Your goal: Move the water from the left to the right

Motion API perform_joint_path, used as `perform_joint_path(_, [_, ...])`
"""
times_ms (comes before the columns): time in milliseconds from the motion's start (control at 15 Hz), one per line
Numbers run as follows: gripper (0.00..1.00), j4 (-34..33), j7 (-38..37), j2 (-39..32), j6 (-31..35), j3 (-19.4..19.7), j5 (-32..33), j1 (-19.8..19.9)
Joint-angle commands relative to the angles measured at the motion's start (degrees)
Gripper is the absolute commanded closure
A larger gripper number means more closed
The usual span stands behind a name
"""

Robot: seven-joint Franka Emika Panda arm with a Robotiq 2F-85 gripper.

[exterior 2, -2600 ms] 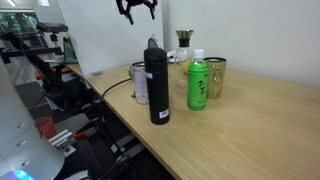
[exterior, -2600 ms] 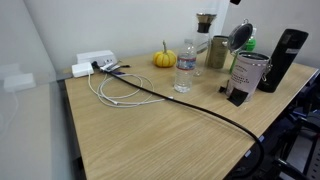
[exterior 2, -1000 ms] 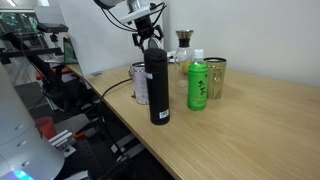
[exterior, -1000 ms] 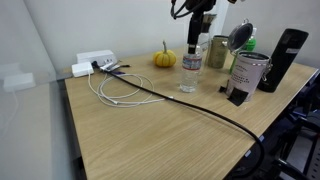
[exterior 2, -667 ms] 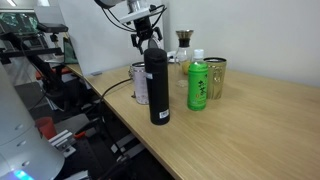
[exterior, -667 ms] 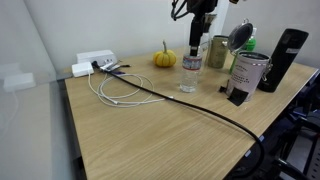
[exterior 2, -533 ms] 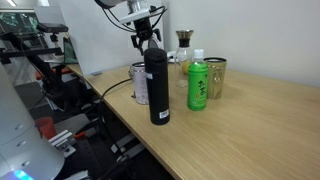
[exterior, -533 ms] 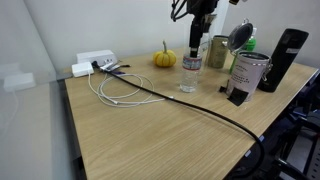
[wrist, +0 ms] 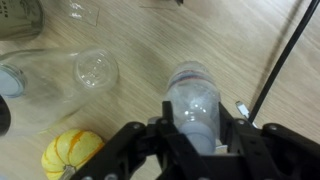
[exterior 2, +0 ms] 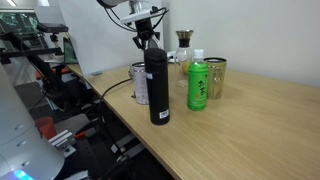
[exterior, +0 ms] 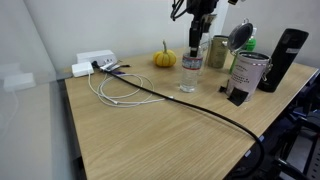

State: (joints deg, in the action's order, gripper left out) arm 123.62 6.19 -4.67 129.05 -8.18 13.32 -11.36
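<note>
The water [exterior: 186, 72] is a small clear bottle standing upright on the wooden table [exterior: 150, 130], between a small pumpkin and the cans. My gripper [exterior: 194, 42] hangs straight above it, its fingers down around the cap. In the wrist view the water [wrist: 195, 98] sits between my two black fingers [wrist: 168, 128], which press against its upper part on both sides. In an exterior view my gripper [exterior 2: 148, 37] shows behind a tall black bottle, which hides the water there.
A yellow pumpkin [exterior: 164, 58] stands just beside the water. A metal can [exterior: 248, 72], a green bottle [exterior 2: 198, 84] and a tall black bottle [exterior: 284, 60] crowd the far side. A black cable [exterior: 190, 105] crosses the table. A white power strip [exterior: 92, 63] lies at the back corner.
My jaws have closed in from wide open onto the water's top. The arm has come down and the bottle has shifted slightly.
</note>
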Motion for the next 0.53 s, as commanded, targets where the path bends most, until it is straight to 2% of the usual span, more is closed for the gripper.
perform_joint_path(0, [0.84, -0.83, 1.68, 0.12, -0.98, -0.46, -2.06, 0.88])
perform_joint_path(467, [0.85, -0.72, 3.72, 2.35, -1.04, -0.29, -6.34, 1.48])
